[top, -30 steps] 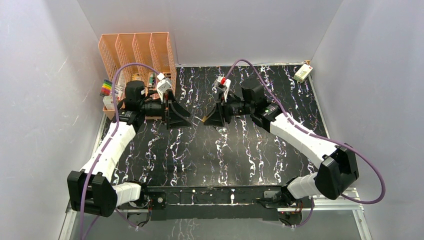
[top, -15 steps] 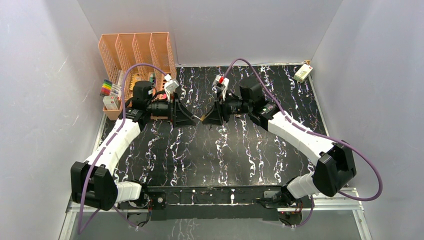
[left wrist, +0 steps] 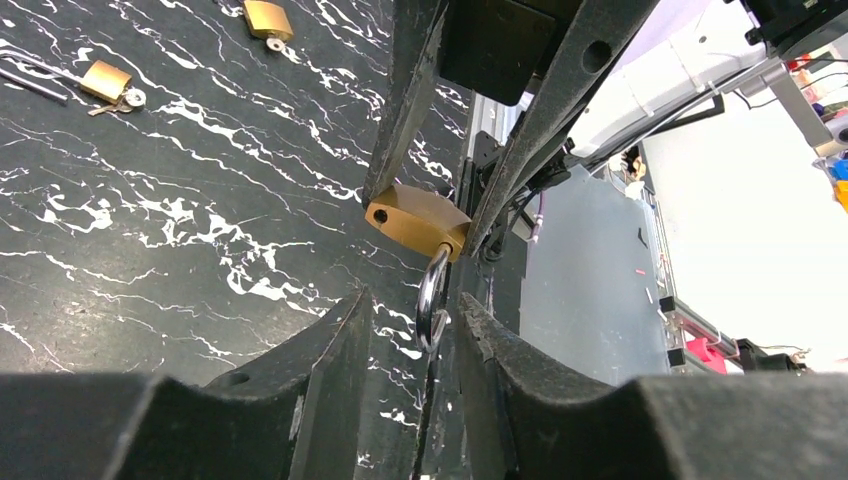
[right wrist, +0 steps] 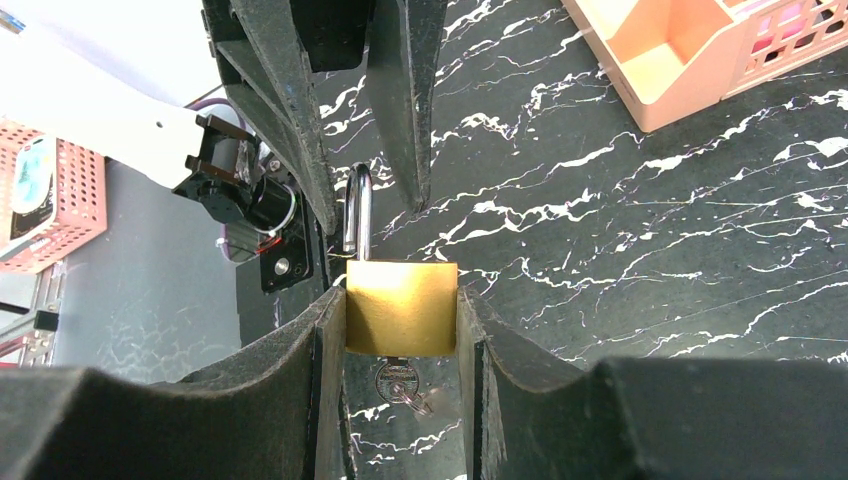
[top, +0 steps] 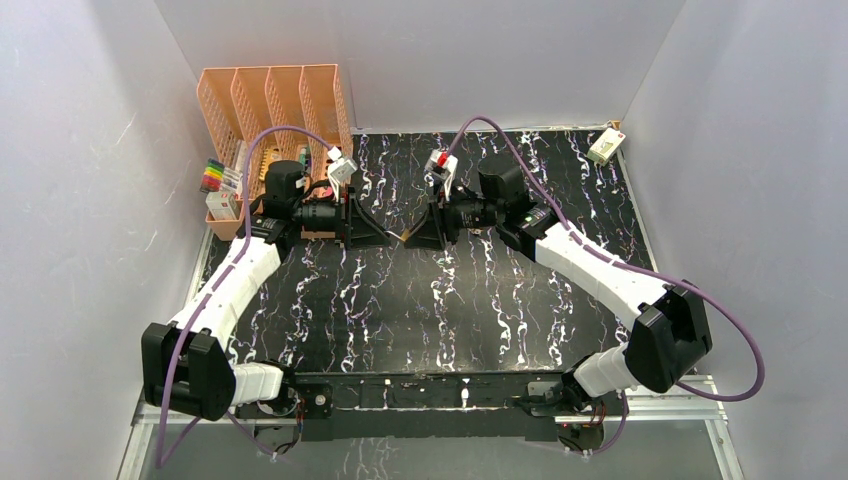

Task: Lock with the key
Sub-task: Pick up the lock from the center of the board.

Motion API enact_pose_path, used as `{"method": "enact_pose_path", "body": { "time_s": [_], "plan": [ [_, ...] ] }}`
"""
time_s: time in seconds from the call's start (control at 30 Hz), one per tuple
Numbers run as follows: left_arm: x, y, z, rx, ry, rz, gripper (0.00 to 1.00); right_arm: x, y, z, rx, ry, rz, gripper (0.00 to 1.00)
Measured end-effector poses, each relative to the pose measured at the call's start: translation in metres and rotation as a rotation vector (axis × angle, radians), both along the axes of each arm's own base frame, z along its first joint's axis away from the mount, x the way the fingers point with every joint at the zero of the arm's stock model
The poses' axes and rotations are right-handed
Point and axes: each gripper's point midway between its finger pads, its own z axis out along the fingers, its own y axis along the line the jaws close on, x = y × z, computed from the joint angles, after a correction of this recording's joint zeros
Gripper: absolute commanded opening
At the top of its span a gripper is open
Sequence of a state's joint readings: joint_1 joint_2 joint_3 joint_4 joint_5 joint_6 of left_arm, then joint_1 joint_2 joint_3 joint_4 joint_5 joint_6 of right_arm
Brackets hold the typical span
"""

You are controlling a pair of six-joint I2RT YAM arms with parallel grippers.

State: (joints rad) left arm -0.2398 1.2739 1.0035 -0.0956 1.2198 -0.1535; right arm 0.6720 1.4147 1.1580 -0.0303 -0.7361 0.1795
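Left pincer moved in, narrowing around the shackle of the padlock.

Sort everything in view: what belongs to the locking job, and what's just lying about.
Job: brass padlock in the right gripper, its key, its shackle, left gripper.
Lying about: two spare padlocks, orange rack, white box.

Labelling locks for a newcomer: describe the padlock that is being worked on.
Over the black marble table, the right gripper clamps a brass padlock by its body, with a key in its keyhole. The two other padlocks lie flat on the table; this one is held up.
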Motion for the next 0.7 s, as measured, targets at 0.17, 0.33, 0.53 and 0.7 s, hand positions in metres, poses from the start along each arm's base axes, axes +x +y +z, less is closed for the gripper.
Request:
{"method": "enact_pose_path", "body": {
  "time_s": [0.17,0.33,0.53,0.7],
  "plan": [
    [0.000,-0.001,0.003,-0.008,-0.007,-0.004,0.28,-0.001,0.001,0.000,0.000,0.000,0.003,0.38],
    [-0.002,-0.001,0.006,-0.023,-0.008,-0.021,0.00,-0.001,0.001,0.000,-0.001,-0.003,0.004,0.38],
    [-0.003,-0.002,0.008,-0.029,-0.017,-0.028,0.00,-0.001,0.001,0.000,-0.001,-0.002,0.005,0.54],
    [0.001,-0.003,0.015,-0.042,-0.052,-0.016,0.00,0.000,0.001,0.006,0.007,-0.037,0.016,0.99]
  ]
}}
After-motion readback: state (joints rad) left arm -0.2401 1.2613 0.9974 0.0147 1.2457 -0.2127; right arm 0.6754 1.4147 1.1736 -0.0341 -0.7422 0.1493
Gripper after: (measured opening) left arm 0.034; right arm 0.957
